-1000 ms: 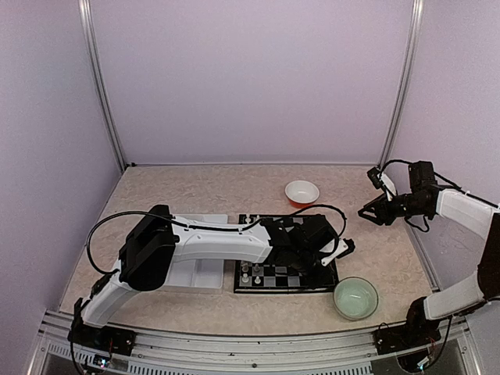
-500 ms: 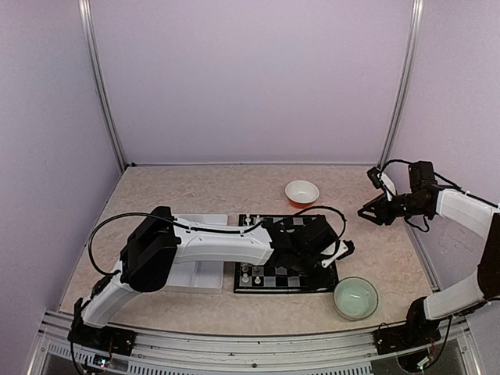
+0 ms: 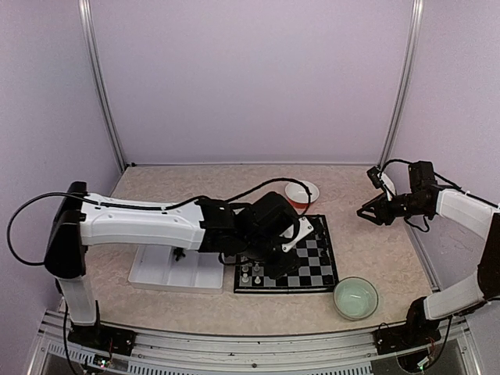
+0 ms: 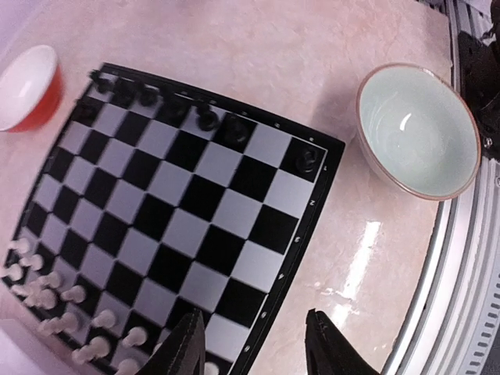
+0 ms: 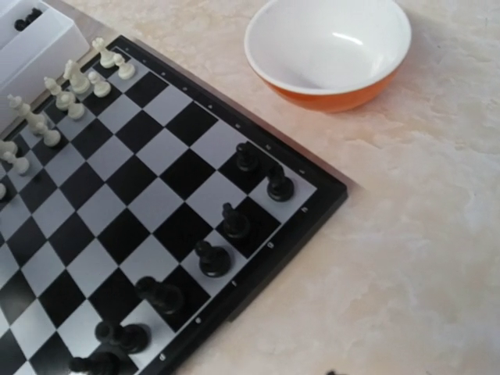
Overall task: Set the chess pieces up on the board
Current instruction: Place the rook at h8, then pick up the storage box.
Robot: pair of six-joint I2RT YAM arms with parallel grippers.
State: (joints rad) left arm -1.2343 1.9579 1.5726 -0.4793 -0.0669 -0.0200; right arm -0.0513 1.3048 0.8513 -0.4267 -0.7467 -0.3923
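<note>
Left jaws hover over the board [image 3: 316, 262] on the counter [image 3: 203, 187]; right jaws hang off the board's right side, part open. Left wrist view: fingertips [image 4: 181, 351] spread apart, empty, above the board's edge. Right wrist view: black pieces [image 5: 234, 223] line the board's edge, white pieces [image 5: 70, 86] opposite.

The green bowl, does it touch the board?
Apart. The left wrist view shows it plainly: a strip of bare table lies between the green bowl and the black border of the board.
</note>
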